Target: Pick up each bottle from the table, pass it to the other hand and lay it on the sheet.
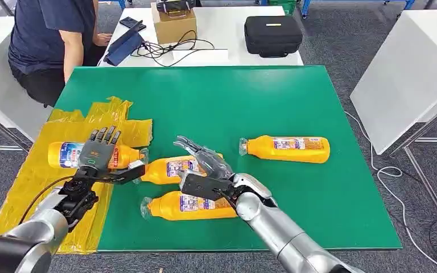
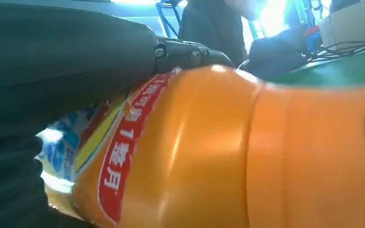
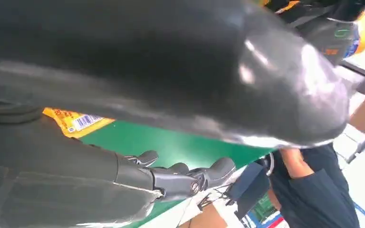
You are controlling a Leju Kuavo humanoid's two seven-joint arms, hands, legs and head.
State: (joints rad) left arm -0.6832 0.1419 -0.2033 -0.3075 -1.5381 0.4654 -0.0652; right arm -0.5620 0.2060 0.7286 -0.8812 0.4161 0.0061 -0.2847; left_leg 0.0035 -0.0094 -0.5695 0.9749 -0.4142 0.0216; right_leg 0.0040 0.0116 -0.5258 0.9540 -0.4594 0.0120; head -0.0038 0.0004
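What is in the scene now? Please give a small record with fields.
surface: green table
sheet: yellow sheet over the table's left edge
bottles: four orange, all lying down
left hand: open, at a bottle over the sheet
right hand: open, above the middle bottle
far bottle: lies alone
person: seated at the far left corner

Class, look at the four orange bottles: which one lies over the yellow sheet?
The leftmost bottle, under the left hand. It alone lies over the yellow sheet; the other three rest on the green table.
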